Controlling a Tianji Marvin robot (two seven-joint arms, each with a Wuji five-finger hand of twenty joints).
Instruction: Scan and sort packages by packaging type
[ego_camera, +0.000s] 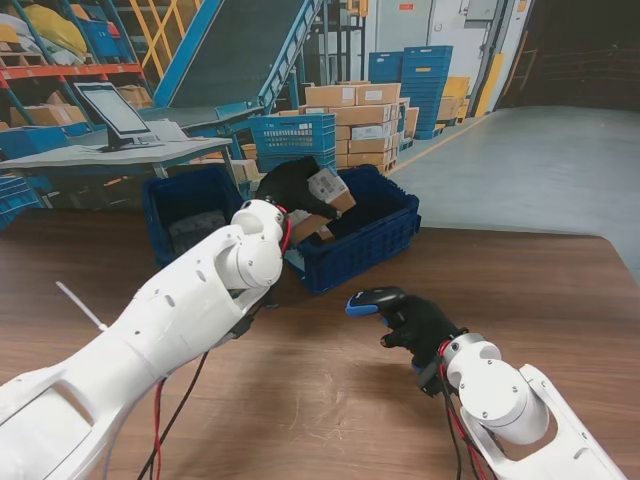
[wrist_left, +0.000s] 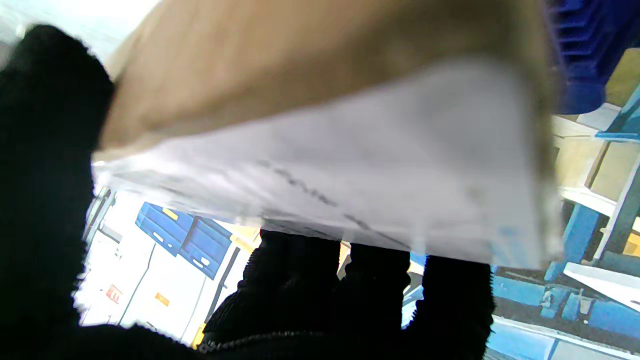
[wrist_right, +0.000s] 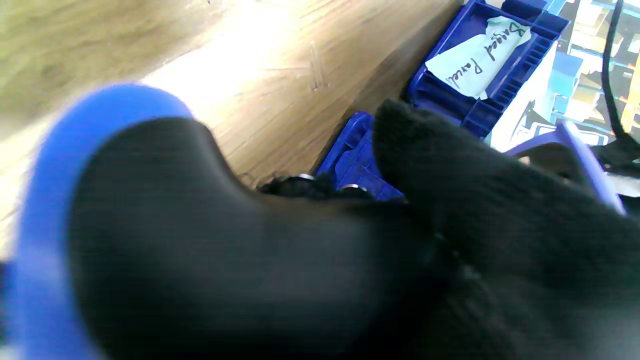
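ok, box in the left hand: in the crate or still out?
Out. The cardboard box is held by the left hand above the blue crate; fingers wrap its labelled edge.

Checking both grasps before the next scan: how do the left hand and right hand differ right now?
The left hand is raised over the blue crate, closed on a cardboard box with a white label; the right hand sits low over the wooden table, nearer to me, gripping the blue-and-black scanner. The left arm reaches far; the right stays close. Both wear black gloves and are shut on something.
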